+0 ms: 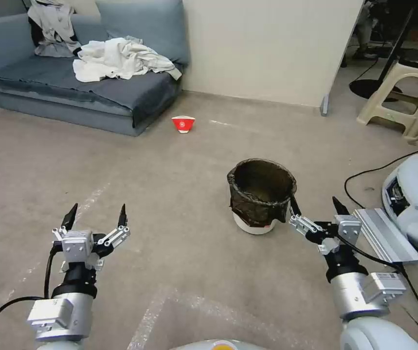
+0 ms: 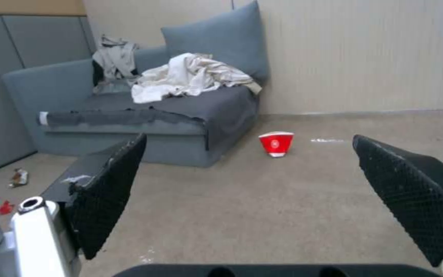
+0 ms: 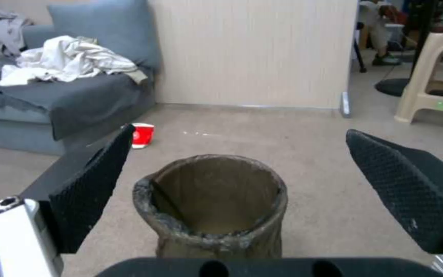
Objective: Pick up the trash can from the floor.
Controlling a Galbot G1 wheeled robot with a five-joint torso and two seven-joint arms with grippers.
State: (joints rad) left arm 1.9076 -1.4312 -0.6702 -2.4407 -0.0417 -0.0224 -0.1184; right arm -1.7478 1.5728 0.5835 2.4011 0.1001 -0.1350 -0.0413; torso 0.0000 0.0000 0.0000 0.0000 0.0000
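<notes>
**Trash can on the floor, both hands spread**

The trash can [image 1: 261,195] stands upright on the floor [image 1: 179,194], its dark crinkled bag folded over the rim and a band of white plastic showing at its base; we see it well apart from the grey sofa [image 1: 80,82], with the small red-and-white bowl [image 1: 183,123] lying between the two, nearer the sofa. Our right hand [image 1: 317,206] sits just beside the trash can, fingers spread wide and holding nothing; from the right wrist the can [image 3: 211,206] lies centred between the two black pads [image 3: 90,192], not touched by either. Our left hand [image 1: 97,218] hovers over the floor well apart from the trash can, fingers likewise spread and empty.
</notes>
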